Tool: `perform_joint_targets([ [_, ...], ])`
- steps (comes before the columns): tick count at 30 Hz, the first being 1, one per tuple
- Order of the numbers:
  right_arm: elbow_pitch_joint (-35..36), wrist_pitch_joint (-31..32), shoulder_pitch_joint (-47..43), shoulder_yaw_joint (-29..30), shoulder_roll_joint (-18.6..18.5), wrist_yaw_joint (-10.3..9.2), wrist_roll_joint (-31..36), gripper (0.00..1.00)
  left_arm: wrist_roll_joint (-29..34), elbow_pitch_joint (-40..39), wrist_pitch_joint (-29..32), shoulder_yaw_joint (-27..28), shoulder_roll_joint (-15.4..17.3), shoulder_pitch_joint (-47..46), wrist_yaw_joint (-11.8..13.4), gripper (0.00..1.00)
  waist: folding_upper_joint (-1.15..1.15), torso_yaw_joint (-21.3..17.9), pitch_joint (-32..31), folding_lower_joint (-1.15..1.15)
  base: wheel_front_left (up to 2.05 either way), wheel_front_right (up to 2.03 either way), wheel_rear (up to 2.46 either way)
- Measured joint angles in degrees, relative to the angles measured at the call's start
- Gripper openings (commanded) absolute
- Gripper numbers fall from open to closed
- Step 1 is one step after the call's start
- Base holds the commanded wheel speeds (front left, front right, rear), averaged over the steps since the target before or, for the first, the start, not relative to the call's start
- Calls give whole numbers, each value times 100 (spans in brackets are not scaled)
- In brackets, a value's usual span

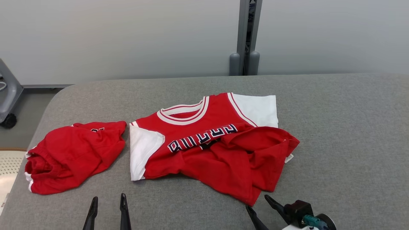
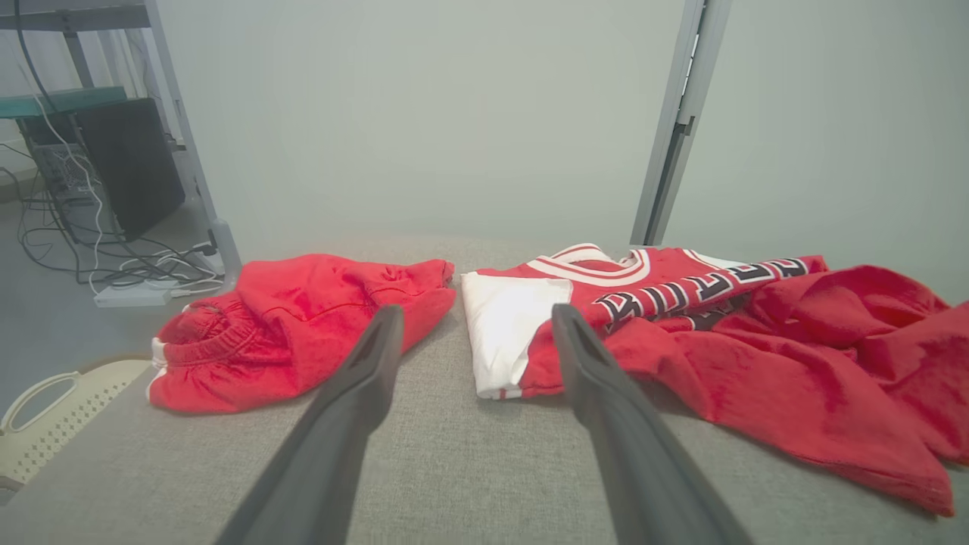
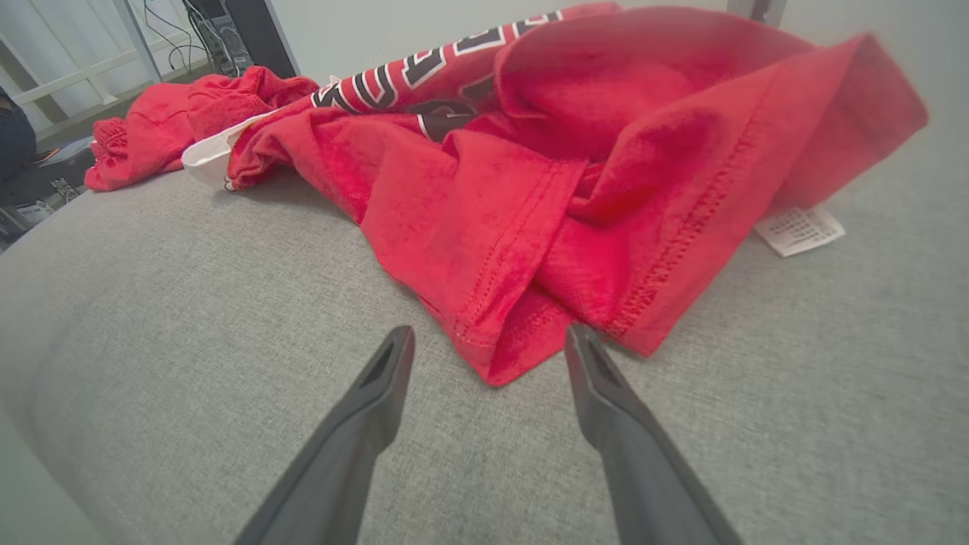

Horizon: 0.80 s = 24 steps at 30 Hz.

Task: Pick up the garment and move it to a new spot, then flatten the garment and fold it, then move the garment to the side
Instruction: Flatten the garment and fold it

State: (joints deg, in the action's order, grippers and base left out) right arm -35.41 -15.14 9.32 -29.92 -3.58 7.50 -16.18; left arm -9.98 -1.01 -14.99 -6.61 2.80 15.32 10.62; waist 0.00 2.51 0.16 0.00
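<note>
Where the jersey lies: the red jersey (image 1: 207,143) sits rumpled in the middle of the grey table (image 1: 335,127), collar toward the far edge and lower half bunched over itself. A heap of red shorts (image 1: 70,156) lies just beside its left sleeve.
Cloth: judged light, soft and limp. It will likely sag and drag if lifted by one point, so two holds spread apart look better than one.
Hold: the near hem corner (image 3: 500,356), doubled and stitched, looks the firmest bite; the edge of the white sleeve (image 2: 503,333) is a likely second.
Left gripper (image 1: 109,196): fingers apart, holding nothing, near the sleeve but clear of it.
Right gripper (image 1: 257,202): fingers apart, empty, just short of the hem corner.
Right wrist view: shows the hem stitching and a care label (image 3: 799,229) up close — the head view gives the label as a mere speck.
Head view: shows the whole outline and the lettering (image 1: 203,139) across the chest — the wrist views cut the garment off.
</note>
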Motion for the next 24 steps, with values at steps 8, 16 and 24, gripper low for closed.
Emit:
perform_joint_targets([
  [8,-623,0,333,-88,42,0,-300,100,-20,130,0,-154,1,25,-57,100,0,332,52,0,0,0,0],
  [16,-955,0,509,-140,67,0,-455,59,-43,168,0,-210,0,-38,-74,100,0,461,210,0,0,0,0],
  [24,-857,0,754,-220,49,0,-517,0,-52,223,0,-257,-1,-168,-105,100,0,316,397,0,0,0,0],
])
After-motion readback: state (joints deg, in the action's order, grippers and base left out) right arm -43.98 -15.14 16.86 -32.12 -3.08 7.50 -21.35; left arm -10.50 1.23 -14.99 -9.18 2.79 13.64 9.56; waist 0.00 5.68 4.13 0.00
